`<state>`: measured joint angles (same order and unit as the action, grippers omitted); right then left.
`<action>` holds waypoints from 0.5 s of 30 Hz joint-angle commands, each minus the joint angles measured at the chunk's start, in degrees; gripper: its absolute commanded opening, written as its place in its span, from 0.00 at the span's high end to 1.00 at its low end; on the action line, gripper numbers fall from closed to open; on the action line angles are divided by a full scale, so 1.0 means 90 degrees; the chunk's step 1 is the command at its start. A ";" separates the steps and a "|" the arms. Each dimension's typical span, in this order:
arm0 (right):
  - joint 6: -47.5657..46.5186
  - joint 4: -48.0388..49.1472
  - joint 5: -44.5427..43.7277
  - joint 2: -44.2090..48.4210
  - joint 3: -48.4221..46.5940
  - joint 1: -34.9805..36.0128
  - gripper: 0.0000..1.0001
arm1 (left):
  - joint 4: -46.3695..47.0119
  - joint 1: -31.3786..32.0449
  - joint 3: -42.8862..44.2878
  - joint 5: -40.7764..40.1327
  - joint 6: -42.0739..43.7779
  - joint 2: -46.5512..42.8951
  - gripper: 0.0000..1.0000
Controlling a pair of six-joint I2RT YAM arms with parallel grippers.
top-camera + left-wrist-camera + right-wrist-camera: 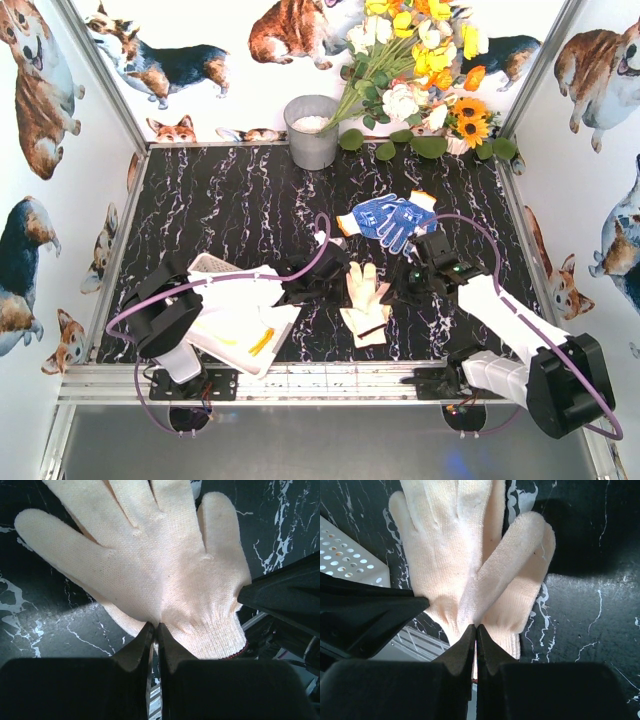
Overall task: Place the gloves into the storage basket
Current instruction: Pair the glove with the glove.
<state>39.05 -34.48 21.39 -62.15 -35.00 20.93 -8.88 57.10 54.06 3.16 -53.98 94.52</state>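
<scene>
Cream gloves (365, 300) sat on the worktop (230, 200) just right of the storage basket (222, 265), with left gripper (156, 630) and right gripper (476, 630) jaws both pinched tight on them.

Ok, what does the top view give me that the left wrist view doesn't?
Only the top view: the storage basket at near left, the blue dotted gloves farther back, the grey bucket. Only the left wrist: the left fingers shut, pinching the cream glove near its cuff. Both: that glove on the black table.
</scene>
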 commanded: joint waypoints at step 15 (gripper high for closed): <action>0.0029 0.0318 0.0165 0.0116 0.0442 -0.0008 1.00 | -0.0137 0.0191 -0.0138 0.0008 -0.0105 -0.0061 1.00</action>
<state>39.24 -34.30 22.31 -60.55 -31.31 20.93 -9.47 58.04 53.58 2.39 -54.46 93.97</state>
